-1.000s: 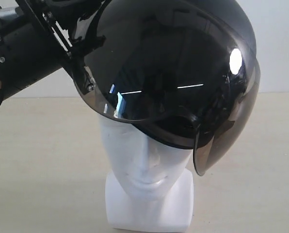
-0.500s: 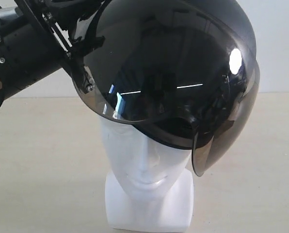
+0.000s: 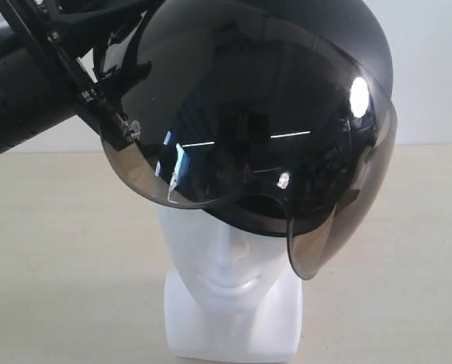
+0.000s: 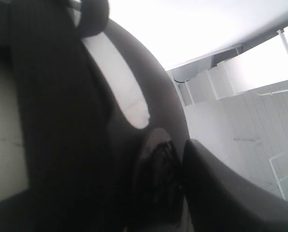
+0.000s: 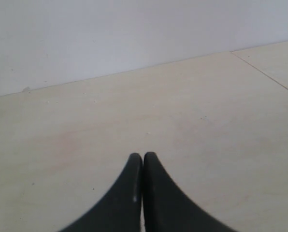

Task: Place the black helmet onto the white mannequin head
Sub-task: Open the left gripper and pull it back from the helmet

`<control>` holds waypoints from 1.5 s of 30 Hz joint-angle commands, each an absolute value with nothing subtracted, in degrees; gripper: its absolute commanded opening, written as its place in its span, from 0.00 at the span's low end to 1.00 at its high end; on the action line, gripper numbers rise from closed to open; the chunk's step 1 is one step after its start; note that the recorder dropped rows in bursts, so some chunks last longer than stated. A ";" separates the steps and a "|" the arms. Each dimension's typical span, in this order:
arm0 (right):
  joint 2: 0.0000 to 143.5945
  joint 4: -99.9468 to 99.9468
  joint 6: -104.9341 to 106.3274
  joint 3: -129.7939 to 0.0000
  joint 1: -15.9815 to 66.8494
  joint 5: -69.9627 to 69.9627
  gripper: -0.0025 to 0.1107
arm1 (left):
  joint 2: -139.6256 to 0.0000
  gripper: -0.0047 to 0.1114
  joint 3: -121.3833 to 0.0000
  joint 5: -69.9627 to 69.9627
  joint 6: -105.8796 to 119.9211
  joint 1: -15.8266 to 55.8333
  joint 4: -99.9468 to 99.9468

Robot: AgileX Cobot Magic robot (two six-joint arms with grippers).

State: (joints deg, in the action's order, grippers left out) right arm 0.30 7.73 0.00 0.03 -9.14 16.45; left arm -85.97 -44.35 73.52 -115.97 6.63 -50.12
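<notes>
The black helmet (image 3: 287,53) sits tilted over the top of the white mannequin head (image 3: 230,265), its smoky visor (image 3: 249,144) hanging in front of the forehead and eyes. Nose, lips and the blocky neck base show below the visor. My left gripper (image 3: 108,114) comes in from the upper left and is shut on the helmet's rim beside the visor hinge. In the left wrist view the dark helmet rim and lining (image 4: 62,121) fill the left and lower part of the frame, pressed against one finger (image 4: 221,193). My right gripper (image 5: 143,158) is shut and empty over the bare tabletop, away from both objects.
The mannequin head stands on a pale beige tabletop (image 3: 393,288) with a white wall (image 3: 438,68) behind. The left arm's black body (image 3: 21,98) crosses the upper left of the exterior view.
The helmet and visor have shifted a little to the left and lower over the head. The left arm has moved left and down with it. The right gripper stays shut.
</notes>
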 commanded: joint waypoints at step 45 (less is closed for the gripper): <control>0.00 7.37 0.00 0.00 -8.97 16.19 0.02 | -86.87 0.08 -43.41 56.09 -102.50 -6.52 -56.57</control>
